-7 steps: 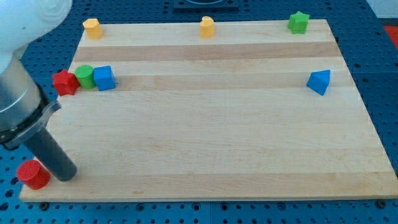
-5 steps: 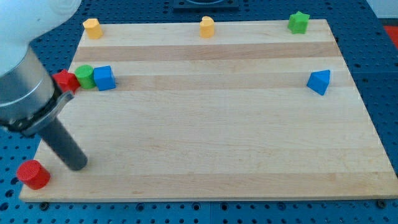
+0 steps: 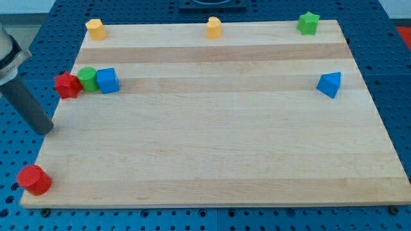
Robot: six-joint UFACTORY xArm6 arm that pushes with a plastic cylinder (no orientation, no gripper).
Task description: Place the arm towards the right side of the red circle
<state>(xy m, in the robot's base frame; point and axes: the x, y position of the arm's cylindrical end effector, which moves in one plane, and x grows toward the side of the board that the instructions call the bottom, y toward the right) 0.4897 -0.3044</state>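
Note:
The red circle (image 3: pixel 34 179) is a short red cylinder at the board's bottom left corner. My tip (image 3: pixel 45 130) is at the board's left edge, well above the red circle toward the view's top and slightly to its right, not touching it. A red star (image 3: pixel 67 85) lies above the tip at the left edge, with a green round block (image 3: pixel 87 79) and a blue cube (image 3: pixel 107 80) in a row to its right.
A yellow block (image 3: pixel 95 29) sits at the board's top left, another yellow block (image 3: pixel 213 27) at top middle, a green star (image 3: pixel 308 23) at top right. A blue triangular block (image 3: pixel 330 84) lies near the right edge. The wooden board (image 3: pixel 225 135) rests on a blue pegboard.
My tip has moved from right beside the red circle up and to the left, to the board's left edge. No block has moved.

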